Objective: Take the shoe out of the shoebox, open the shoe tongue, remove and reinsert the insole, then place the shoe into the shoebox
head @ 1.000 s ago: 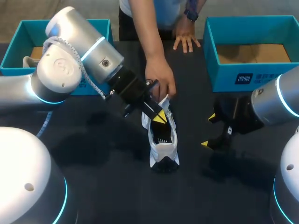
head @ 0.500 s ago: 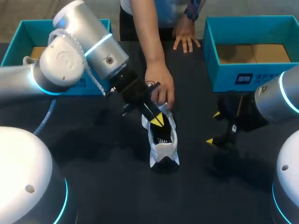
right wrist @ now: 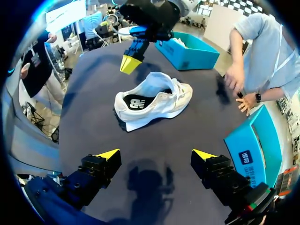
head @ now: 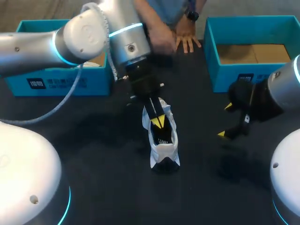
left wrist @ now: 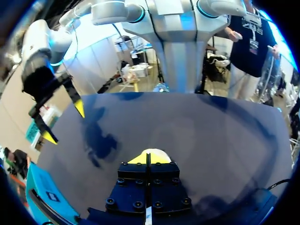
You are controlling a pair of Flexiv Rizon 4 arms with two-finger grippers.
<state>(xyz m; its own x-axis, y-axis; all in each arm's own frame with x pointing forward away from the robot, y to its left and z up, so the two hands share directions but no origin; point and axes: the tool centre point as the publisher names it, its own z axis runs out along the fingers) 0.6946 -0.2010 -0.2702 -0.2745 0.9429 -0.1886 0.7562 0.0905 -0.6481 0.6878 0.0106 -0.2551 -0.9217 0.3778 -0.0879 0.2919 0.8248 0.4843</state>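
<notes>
Hovering low over the dark table (head: 101, 164) on my right side, the right gripper (head: 225, 121) has its two yellow-tipped fingers spread wide with nothing between them, and its wrist camera looks straight ahead at the shoe (head: 163, 140). That white shoe is out of both boxes: it sits on its sole near the middle of the table, between the two arms, with its opening facing up so that I can see the dark insole inside. Just past its middle, my left arm reaches in from the left, and the left gripper (head: 158, 121) hangs above the shoe's opening with its yellow tips pressed together. I see nothing pinched between them, and from the right wrist camera they look clear of the shoe. Farther back stand two teal shoeboxes, well apart: the left box (head: 56, 84) behind my left arm, and the right box (head: 248, 75) with its brown cardboard floor showing. At the table's far edge, between the boxes, a person's hand (head: 187, 41) rests flat on the surface.
</notes>
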